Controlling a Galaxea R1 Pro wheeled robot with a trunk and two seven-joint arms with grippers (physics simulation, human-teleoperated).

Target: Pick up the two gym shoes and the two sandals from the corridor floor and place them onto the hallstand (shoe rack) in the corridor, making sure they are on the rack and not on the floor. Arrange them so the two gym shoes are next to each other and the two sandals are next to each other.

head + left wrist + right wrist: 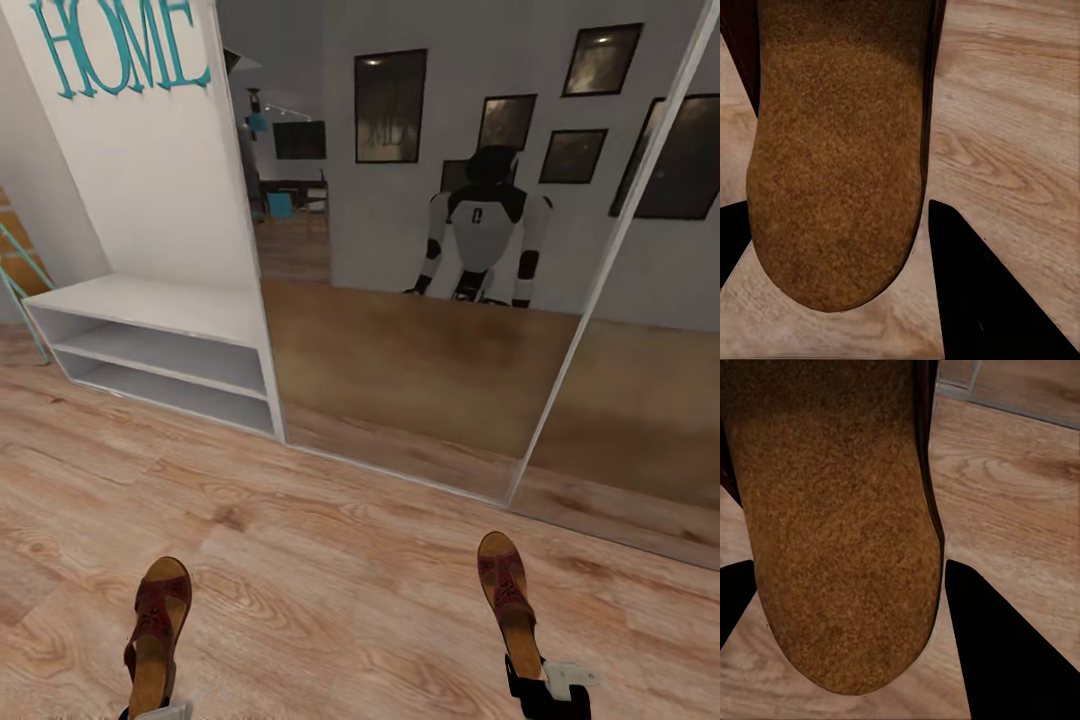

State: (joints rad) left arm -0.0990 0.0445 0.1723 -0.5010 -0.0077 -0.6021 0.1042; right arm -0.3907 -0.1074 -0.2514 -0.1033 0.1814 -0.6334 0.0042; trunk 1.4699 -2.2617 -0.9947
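Two dark brown strappy sandals with tan insoles hang over the corridor floor [340, 570], toes pointing away from me. My left gripper [150, 712] is shut on the heel of the left sandal [155, 625]; that sandal's [832, 150] insole lies between the black fingers [982, 300]. My right gripper [540, 690] is shut on the heel of the right sandal [508, 595], and this sandal [832, 525] also sits between its fingers [1005, 652]. The hallstand [150, 300], a grey-white bench with two open slots, stands ahead to the left with nothing on it. The gym shoes are out of view.
Mirrored sliding doors [420, 380] run along the wall ahead and right, showing my reflection [482, 230]. A mint-green ladder frame [18, 280] leans left of the hallstand. Teal HOME letters [110, 45] hang on the white panel above it.
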